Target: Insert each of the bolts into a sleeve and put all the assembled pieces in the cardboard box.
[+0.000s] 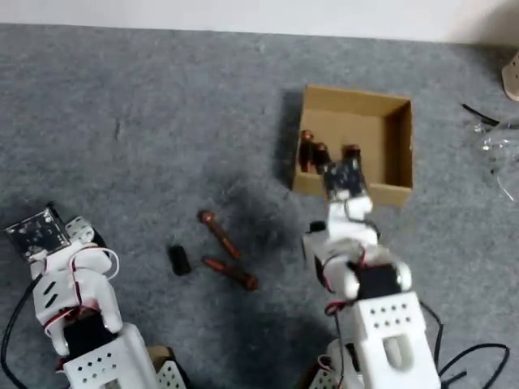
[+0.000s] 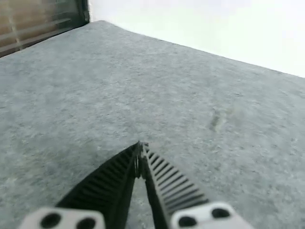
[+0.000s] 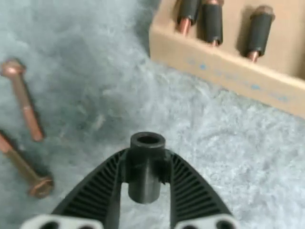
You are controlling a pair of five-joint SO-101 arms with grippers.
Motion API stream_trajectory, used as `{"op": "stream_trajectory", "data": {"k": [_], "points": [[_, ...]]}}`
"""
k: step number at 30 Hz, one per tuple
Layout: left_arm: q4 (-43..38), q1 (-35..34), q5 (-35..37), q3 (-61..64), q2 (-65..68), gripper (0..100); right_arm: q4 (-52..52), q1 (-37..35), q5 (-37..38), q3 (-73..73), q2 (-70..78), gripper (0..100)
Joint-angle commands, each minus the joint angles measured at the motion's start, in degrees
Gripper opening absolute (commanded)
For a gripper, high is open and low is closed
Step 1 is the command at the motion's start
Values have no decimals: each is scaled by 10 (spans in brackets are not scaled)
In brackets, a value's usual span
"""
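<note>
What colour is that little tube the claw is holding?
Plain black. The sleeve in the right gripper shows best in the right wrist view.

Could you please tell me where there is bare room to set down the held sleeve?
The far-left mat, beyond the two bolts and left of the cardboard box, is bare. The box's right half is free too. Crowded: around the bolts and loose sleeve, and the box's left half, where three assembled pieces lie.
</note>
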Motion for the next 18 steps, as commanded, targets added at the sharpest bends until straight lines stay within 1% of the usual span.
{"op": "stream_trajectory", "data": {"k": [1, 5, 8, 11, 14, 16, 17, 18], "points": [[4, 43, 3, 11, -5, 11, -69, 11, 14, 83, -78, 4], [21, 113, 3, 11, -5, 11, -102, 15, 12, 157, -180, 4], [21, 166, 3, 11, -7, 11, -105, 16, 13, 212, -268, 4], [25, 233, 3, 11, -5, 7, -105, 16, 14, 260, -356, 4], [60, 255, 5, 11, -8, 7, -105, 16, 14, 293, -425, 4], [62, 262, 11, 6, -8, 8, -105, 15, 14, 305, -429, 4], [62, 263, 34, 1, -9, 10, -105, 15, 14, 307, -423, 4], [65, 264, 81, -7, -4, 10, -105, 15, 14, 305, -415, 4]]}}
